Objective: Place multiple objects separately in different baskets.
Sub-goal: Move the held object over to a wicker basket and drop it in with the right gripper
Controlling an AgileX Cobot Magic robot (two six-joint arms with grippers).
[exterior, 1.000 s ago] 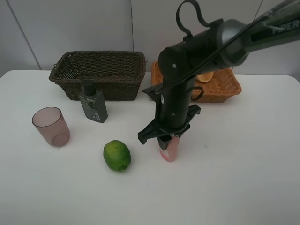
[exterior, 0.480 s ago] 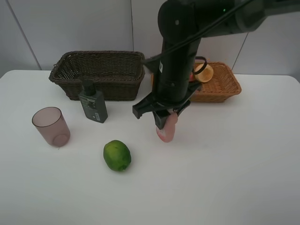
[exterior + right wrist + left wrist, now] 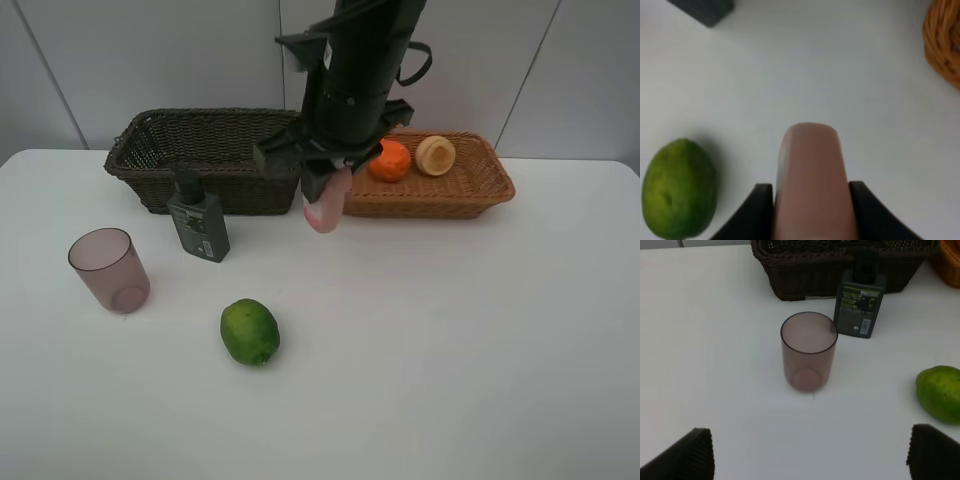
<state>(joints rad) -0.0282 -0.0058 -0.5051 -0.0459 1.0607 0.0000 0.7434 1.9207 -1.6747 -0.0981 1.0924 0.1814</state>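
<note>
left gripper [image 3: 810, 457]: jaws wide apart | right gripper [image 3: 331, 182]: pointing down, clamping pink bottle [image 3: 326, 208]

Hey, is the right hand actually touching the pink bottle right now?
Touching. The right wrist view shows the right hand with its fingers pressed against both sides of the pink bottle, no gap on either side.

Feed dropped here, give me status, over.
Right gripper shut on pink bottle, airborne near dark basket. Left gripper open, empty, facing cup. Nothing blocking the basket.
</note>
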